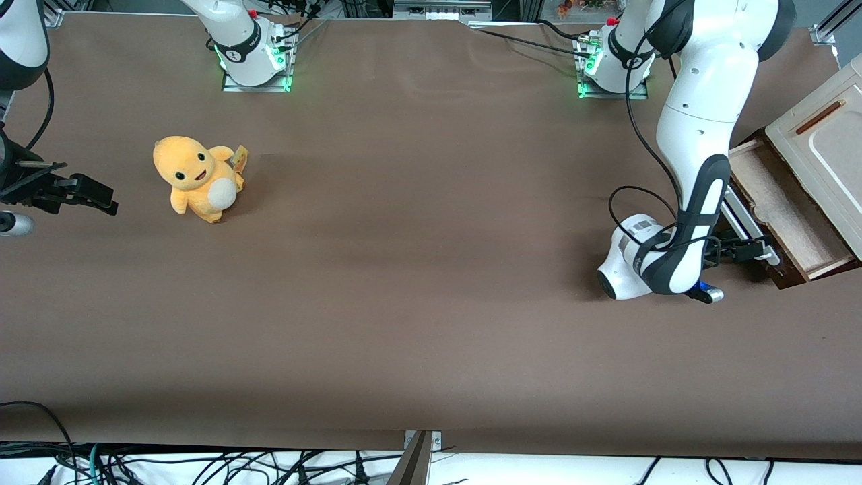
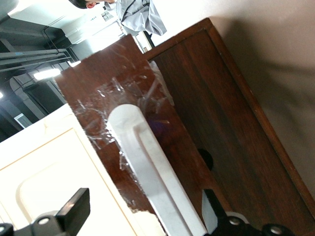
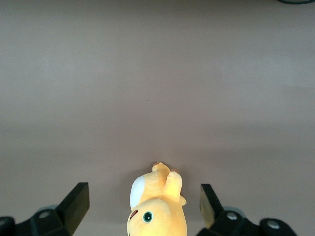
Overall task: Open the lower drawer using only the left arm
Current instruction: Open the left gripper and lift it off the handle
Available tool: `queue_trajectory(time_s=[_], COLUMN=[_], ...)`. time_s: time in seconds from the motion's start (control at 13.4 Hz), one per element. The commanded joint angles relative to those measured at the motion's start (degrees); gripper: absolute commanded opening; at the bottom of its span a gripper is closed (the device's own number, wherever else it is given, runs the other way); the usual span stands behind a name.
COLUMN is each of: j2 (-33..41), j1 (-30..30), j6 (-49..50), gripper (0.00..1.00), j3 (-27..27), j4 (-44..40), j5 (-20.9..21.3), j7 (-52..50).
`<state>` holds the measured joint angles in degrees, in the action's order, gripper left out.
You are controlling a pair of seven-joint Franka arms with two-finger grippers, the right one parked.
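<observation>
Black and spread wide, the jaws of the left arm's gripper (image 2: 142, 216) straddled the pale bar handle (image 2: 150, 172) of the lower drawer (image 1: 784, 209), one finger (image 2: 74, 209) on the cream cabinet side and the other finger (image 2: 211, 211) over the dark wood, neither seeming to press on the bar. That handle ran along the glossy brown drawer front (image 2: 113, 93), which carried a patch of crinkled clear film and would likely be slick, so the stiff, rigid bar looked the only sound place to take hold, with the jaws yet to close across it near its middle. The drawer already stood some way out of the cabinet (image 1: 825, 145) at the working arm's end of the desk (image 1: 417, 269), its light beige inside showing. Being shallow, wooden and apparently empty, it should slide lightly, though a crooked pull might bind it. The left arm (image 1: 693, 135) bent low in front of it. Toward the parked arm's end sat a yellow plush toy (image 1: 195, 178).
</observation>
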<state>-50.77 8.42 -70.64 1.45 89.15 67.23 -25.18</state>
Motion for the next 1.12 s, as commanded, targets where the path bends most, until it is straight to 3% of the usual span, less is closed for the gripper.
queue_trajectory(time_s=[0.0,0.45,1.04], j2=[-0.21,0.05,3.38], j1=[0.81,1.69,0.46], j6=[0.94,0.77,0.42], gripper=[1.0,1.0,1.0], j3=[-0.39,2.23,3.74], j4=[-3.36,-12.05,-28.14], j5=[-3.58,-17.46,-49.79], j7=[1.36,1.28,1.36])
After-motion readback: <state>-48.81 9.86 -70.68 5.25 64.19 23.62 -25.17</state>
